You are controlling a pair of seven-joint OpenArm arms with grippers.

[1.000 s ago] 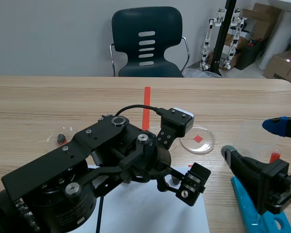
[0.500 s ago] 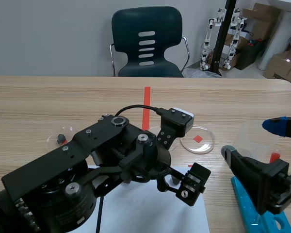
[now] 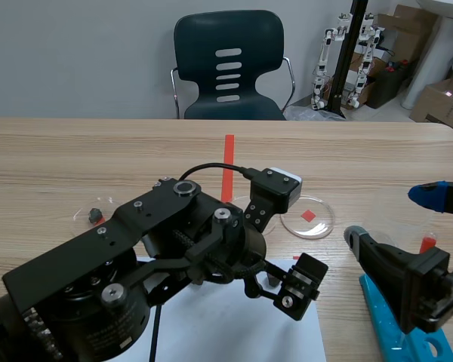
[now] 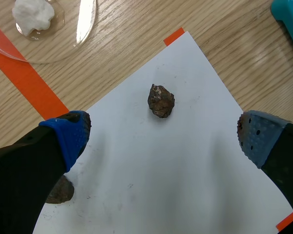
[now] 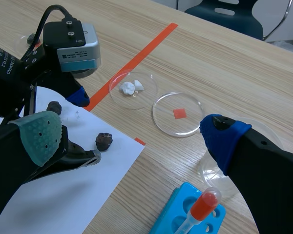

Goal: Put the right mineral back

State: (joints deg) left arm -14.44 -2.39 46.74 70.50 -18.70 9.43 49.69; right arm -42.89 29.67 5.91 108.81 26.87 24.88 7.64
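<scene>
Nothing shifted since a second ago, left end effector (image 4: 164, 140) spread wide, empty, above smooth white paper sheet (image 4: 151, 185), lumpy brown mineral (image 4: 161, 101) resting on the sheet beneath it, right end effector (image 5: 132, 134) likewise agape, empty.

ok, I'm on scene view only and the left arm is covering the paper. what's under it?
Observer: The left wrist view shows a brown rock on the white paper, ahead of the open left hand, not gripped.
Operator: Just the one?
Observer: No, a second rock lies at the paper's edge, near the orange tape line.
Operator: Dish behind the arm, anything in it?
Observer: Yes, white lumps sit in the clear dish.
</scene>
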